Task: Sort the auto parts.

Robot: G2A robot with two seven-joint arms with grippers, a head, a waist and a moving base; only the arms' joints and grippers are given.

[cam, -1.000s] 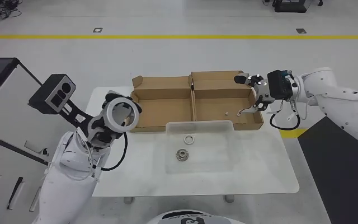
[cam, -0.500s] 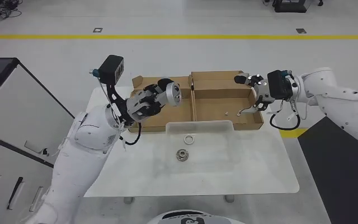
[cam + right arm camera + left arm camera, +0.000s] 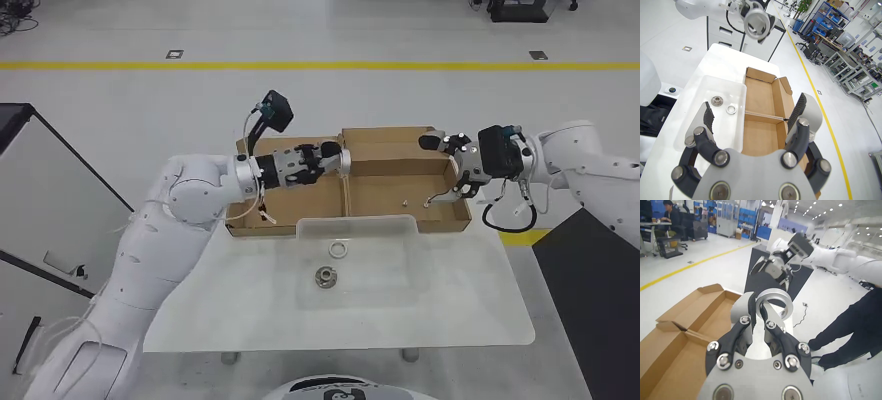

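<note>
White table [image 3: 480, 300] on a factory floor: a metal ring [image 3: 788, 307] is being held by the left gripper [image 3: 757, 308], clamped on the ring's wall with one finger inside the bore, seemingly for a sure carry, above the cardboard box [image 3: 300, 190] near its divider. It is being swung there from the table's left edge. The right gripper [image 3: 753, 109] is being kept unmoved, jaws apart, at the box's right end, likely waiting.

Satin-smooth metal ring [image 3: 788, 308], matt cardboard box [image 3: 390, 190], perhaps plastic tray [image 3: 380, 282].
</note>
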